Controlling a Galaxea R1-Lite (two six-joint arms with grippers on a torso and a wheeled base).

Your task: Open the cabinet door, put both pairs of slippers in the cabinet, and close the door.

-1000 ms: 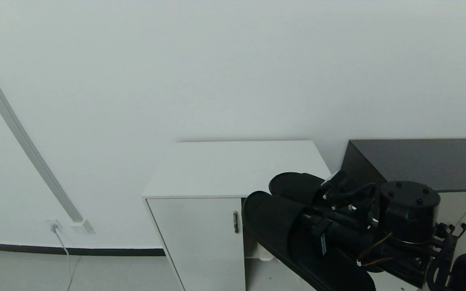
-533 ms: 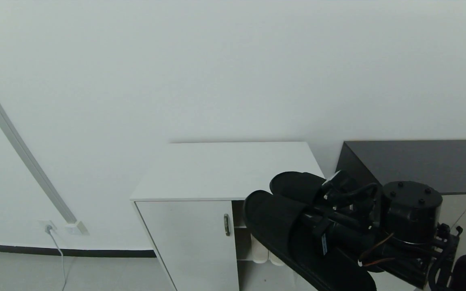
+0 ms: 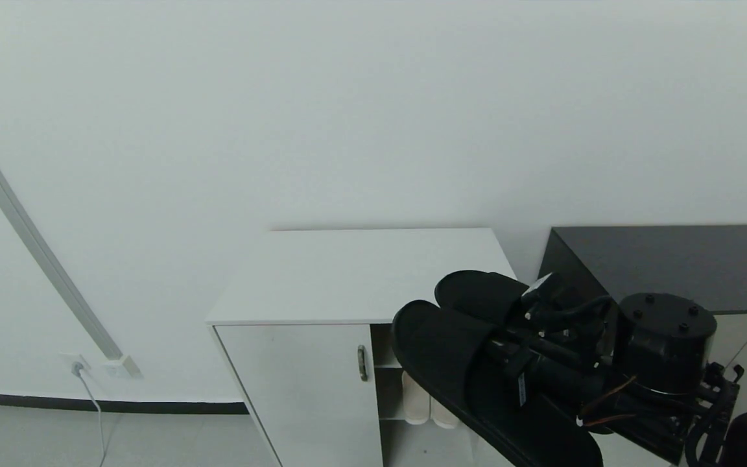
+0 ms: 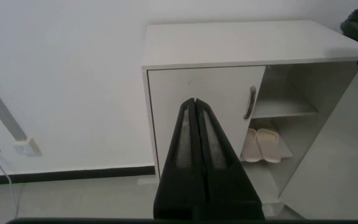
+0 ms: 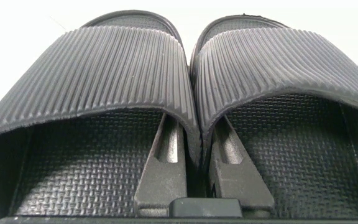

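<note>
A white cabinet stands against a plain wall. Its left door is closed, with a small handle at the inner edge, and its right half stands open, showing shelves. A pair of pale slippers lies side by side on a shelf inside the open half, toes inward.

The right gripper holds the black slippers in the air just in front of the cabinet's open half. One finger sits inside each slipper, pinching their two touching inner walls together. Their long axis runs toes-first toward the cabinet's opening, heels lower and farther out from it. This arm is the nearer one, so the placing move likely goes straight ahead into the opening.

The left gripper hangs well out from the cabinet's closed door, pointing at it, fingers pressed together and holding nothing.

The black slippers and arm cover much of the cabinet's open half in the head view. The opened door stands swung out at the right, but the cabinet's lowest part is cut off, so where free shelf room lies is uncertain
</note>
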